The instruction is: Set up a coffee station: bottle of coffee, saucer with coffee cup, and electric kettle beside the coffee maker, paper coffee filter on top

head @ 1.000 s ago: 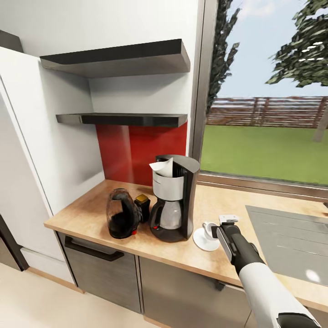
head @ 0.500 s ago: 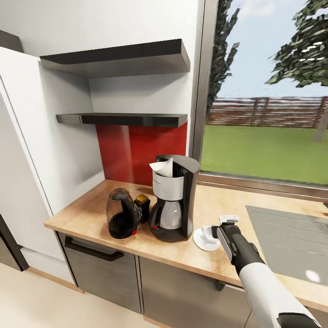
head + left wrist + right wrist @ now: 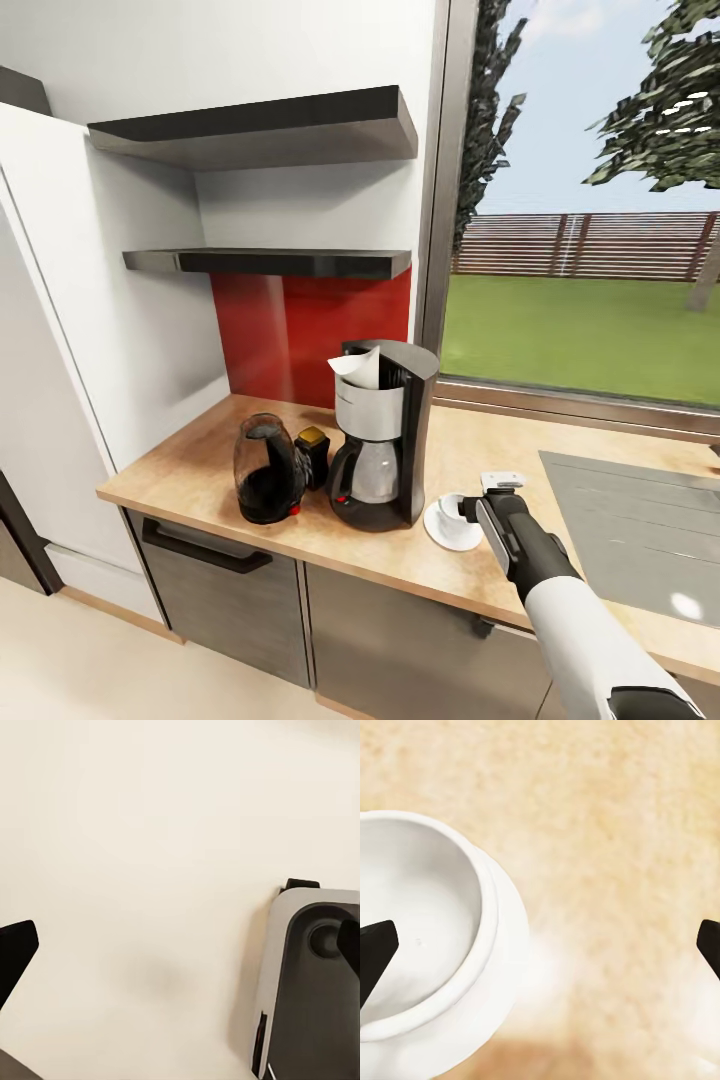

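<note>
The black and silver coffee maker [image 3: 381, 450] stands on the wooden countertop [image 3: 200, 470] with a white paper filter [image 3: 358, 368] sticking out of its top. The dark electric kettle [image 3: 266, 483] is to its left, with the yellow-capped coffee bottle [image 3: 313, 455] behind and between them. To its right, the white cup [image 3: 451, 504] sits on the white saucer [image 3: 447, 534]. My right gripper [image 3: 470, 511] is right at the cup and open. In the right wrist view the cup [image 3: 424, 945] lies by one fingertip [image 3: 375, 954]. My left gripper [image 3: 184, 949] is open over the floor.
Two dark wall shelves [image 3: 270, 262] hang above the counter's left end, against a red backsplash [image 3: 300, 330]. A grey cooktop [image 3: 640, 520] lies on the counter to the right. A large window [image 3: 590, 250] runs behind. My grey base [image 3: 315, 982] appears in the left wrist view.
The cup has shifted slightly left and sits more fully over the saucer. My right arm has barely moved.
</note>
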### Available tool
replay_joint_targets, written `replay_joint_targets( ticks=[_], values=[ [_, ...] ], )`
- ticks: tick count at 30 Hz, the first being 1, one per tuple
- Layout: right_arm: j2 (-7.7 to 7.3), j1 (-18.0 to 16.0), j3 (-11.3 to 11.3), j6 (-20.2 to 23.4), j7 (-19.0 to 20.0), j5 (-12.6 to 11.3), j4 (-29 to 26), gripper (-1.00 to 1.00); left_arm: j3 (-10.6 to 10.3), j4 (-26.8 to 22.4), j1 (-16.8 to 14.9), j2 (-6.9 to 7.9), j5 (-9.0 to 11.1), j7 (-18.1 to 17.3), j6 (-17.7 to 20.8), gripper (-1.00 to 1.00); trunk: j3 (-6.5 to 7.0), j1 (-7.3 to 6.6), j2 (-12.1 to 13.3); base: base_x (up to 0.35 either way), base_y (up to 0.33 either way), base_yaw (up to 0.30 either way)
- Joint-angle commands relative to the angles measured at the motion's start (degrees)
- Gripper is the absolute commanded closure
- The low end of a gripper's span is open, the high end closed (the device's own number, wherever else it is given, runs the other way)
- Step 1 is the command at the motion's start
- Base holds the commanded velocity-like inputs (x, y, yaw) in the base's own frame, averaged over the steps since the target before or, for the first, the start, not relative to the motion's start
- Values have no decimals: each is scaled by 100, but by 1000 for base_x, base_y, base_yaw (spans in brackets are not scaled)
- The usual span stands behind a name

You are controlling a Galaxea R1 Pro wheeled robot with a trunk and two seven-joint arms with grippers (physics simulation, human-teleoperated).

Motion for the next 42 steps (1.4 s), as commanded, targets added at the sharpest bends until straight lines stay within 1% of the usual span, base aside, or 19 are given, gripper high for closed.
replay_joint_targets(
  ticks=[1, 13, 21, 24, 31, 37, 39, 41, 42],
  values=[
    [6, -1, -18, 27, 4, 27, -5, -100, -50, 3, -1, 0, 51, 10, -15, -100, -3, 2, -5, 0, 0, 0],
    [14, -1, -24, 35, 4, 20, -84, -100, -50, 3, -1, 0, 51, 10, -15, -100, -3, 2, -5, 0, 0, 0],
    [6, -2, -27, 77, 4, 3, -755, -100, -50, 3, 0, -8, 51, 10, -15, -100, -3, 2, -5, 0, 0, 0],
    [6, -2, -27, 79, 4, 1, -839, -100, -50, 3, -1, -2, 51, 10, -15, -100, -3, 2, -5, 0, 0, 0],
    [-2, -1, -20, 59, 12, -8, -1259, -100, -50, 3, -1, -12, 51, 10, -15, -100, -3, 2, -5, 0, 0, 0],
    [-3, -1, -19, 9, 39, -14, -1332, -100, -55, -8, -1, -17, 51, 10, -15, -100, -3, 2, -5, 0, 0, 0],
    [-9, 0, -19, -61, 44, -16, -1380, -100, -59, -11, -1, -18, 51, 10, -15, -100, -3, 2, -5, 0, 0, 0],
    [-13, 5, -19, -263, 46, -13, -1391, -100, -68, -17, -1, -19, 48, 12, -15, -100, -3, 2, -5, 0, 0, 0],
    [-12, 11, -17, -499, 50, -11, -1392, -100, -68, -19, -1, -22, 46, 14, -15, -100, -3, 2, -5, 0, 0, 0]
  ],
)
